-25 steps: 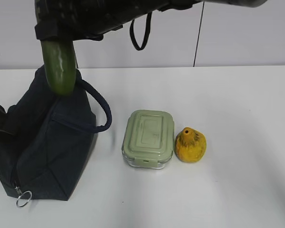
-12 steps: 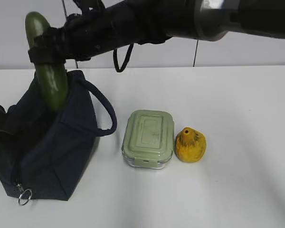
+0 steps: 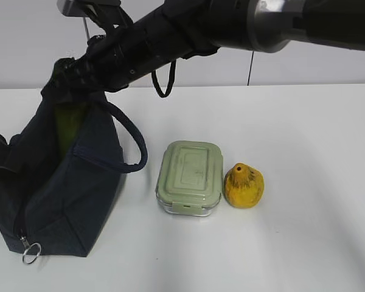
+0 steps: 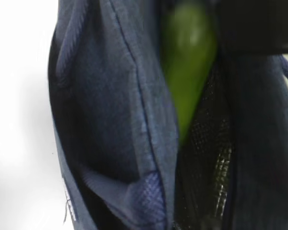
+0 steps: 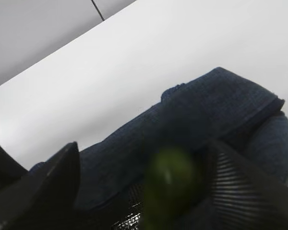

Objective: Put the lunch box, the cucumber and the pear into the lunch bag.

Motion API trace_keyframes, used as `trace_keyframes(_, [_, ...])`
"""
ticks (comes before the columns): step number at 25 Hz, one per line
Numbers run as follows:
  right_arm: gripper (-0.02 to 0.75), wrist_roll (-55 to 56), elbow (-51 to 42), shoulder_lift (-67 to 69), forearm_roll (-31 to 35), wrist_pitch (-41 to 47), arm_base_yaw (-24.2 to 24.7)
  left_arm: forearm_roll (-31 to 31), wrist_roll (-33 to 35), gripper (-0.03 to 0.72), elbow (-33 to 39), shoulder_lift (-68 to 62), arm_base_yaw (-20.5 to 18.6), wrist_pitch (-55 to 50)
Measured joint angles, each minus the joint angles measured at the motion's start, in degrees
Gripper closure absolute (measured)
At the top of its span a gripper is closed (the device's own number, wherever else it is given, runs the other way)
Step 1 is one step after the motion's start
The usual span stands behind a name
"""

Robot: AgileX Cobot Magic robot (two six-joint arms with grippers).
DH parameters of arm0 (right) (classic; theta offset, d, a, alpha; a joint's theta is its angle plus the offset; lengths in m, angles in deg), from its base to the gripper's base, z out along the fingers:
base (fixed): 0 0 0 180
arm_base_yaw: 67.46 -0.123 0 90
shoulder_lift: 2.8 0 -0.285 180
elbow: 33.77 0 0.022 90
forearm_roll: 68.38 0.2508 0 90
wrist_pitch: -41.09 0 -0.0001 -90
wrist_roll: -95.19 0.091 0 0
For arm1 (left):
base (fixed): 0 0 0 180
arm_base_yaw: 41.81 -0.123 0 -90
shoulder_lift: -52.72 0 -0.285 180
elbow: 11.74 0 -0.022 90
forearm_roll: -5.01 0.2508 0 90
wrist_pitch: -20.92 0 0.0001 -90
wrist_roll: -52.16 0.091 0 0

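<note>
- Your lunch bag sits at the left of the exterior frame, mouth open at the top, zipper ring pull hanging at its lower left corner, loop handle sticking out to the right.
- Your right gripper has reached across from the upper right and sits right at the bag's mouth in the upper left of the frame.
- Cucumber is mostly inside the bag; only a green strip shows in the opening. The left wrist view shows it pointing down between the fabric wall and the mesh lining.
- Right wrist view: fingers are set to either side of the cucumber's top end, wide gap. Looks like they're releasing it, but the blur means you can't confirm contact.
- Left gripper: at the far left edge of the exterior frame, shut and apparently holding the bag.
- Lunch box is on the table at center frame, lid on, untouched.
- Pear is just to the right of the box, very close or touching it, also untouched.
- Progress estimate: first of three items nearly in, release under way. Box and pear are still yours to load.
</note>
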Motion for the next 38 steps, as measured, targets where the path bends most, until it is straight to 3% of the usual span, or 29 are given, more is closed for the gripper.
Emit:
trace_keyframes(3, [0.093,0.94,1.77,0.0,-1.62,2.55,0.0,0.0,0.0,0.704,0.0,0.0,0.0,0.0])
trace_keyframes(5, [0.093,6.25,2.03,-0.78,-6.03,3.56,0.51,0.05,0.0,0.704,0.0,0.0,0.0,0.0])
trace_keyframes(10, [0.131,26.64,2.03,-5.42,-35.47,9.77,3.15,0.09,0.05,0.704,0.0,0.0,0.0,-0.06])
trace_keyframes(13, [0.14,35.38,2.24,-6.87,-44.97,16.04,7.49,0.19,0.05,0.704,0.0,0.0,0.0,-0.06])
trace_keyframes(20, [0.143,42.6,-5.26,-7.19,-48.12,26.53,15.71,0.23,0.05,0.704,0.0,0.0,0.0,-0.06])
trace_keyframes(24, [0.144,42.98,-8.1,-7.19,-48.73,27.99,13.87,0.23,0.05,0.704,0.0,0.0,0.0,-0.06])
trace_keyframes(30, [0.147,46.53,-10.06,-7.19,-57.15,28.87,8.69,0.23,0.05,0.704,0.0,0.0,0.0,-0.01])
trace_keyframes(38, [0.185,47.85,-15.1,-6.22,-59.15,28.64,7.98,0.47,0.05,0.704,0.0,0.0,0.0,-0.01])
